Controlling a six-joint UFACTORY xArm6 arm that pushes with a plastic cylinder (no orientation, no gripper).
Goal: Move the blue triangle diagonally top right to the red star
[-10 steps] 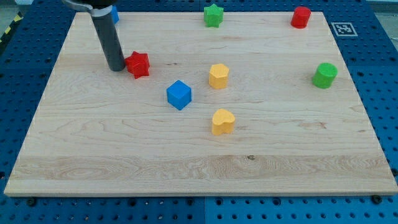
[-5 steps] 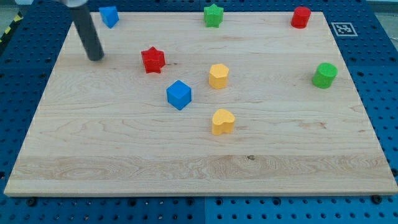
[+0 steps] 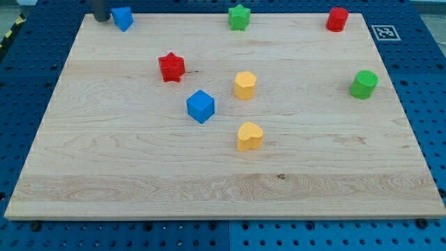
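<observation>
- Camera view, rod: only a short dark stub visible at the view's top left; my tip at the far left corner of the table, just left of the blue triangle. Contact between tip and block impossible to confirm.
- No gripper fitted on this arm; wide, narrow or holding state not applicable, none in view.
- Blue triangle: at the view's top edge, near the top left corner, resting flat on the wood.
- Red star: below and to the right of the blue triangle, well apart from it, left of centre.
- Blue cube: below and right of the red star, near it, not touching.
- Yellow block: right of the blue cube, slightly higher; shape roughly hexagonal, not certain.
- Yellow heart: below that yellow block, near the centre.
- Green star: top edge, middle.
- Red block: top edge toward the right corner, rounded form.
- Green block: right side, rounded form, alone.
- Printed marker tag: beyond the top right corner, on the blue perforated base.
</observation>
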